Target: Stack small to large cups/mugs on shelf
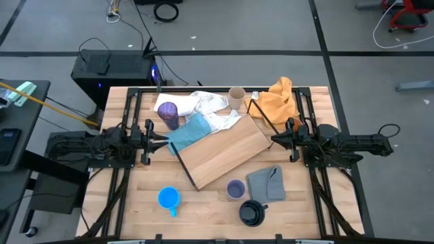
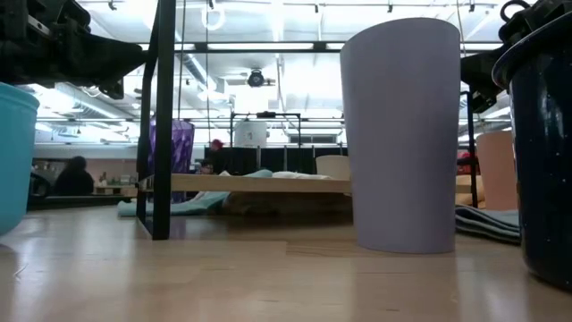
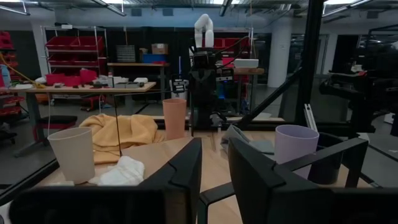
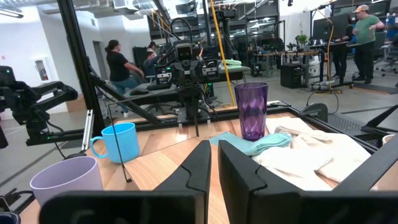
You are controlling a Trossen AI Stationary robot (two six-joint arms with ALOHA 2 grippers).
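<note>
The shelf, a light-wood board [image 1: 224, 154] on black rods, stands askew at the table's middle. The purple tumbler [image 1: 168, 113] and beige cup [image 1: 236, 97] stand upright beyond it. The orange cup [image 3: 175, 118] stands by the orange cloth. The blue mug [image 1: 169, 198], lavender cup [image 1: 234, 190] and black mug [image 1: 252, 213] stand near the front edge. My left gripper [image 1: 154, 139] hovers at the shelf's left end, slightly open and empty. My right gripper [image 1: 277, 140] hovers at its right end, shut and empty.
A white cloth [image 1: 207, 108] and a teal cloth [image 1: 190, 132] lie bunched at the shelf's far left corner. The orange cloth [image 1: 278, 98] lies at the far right. A grey cloth square [image 1: 266, 183] lies beside the lavender cup. People show in the room beyond.
</note>
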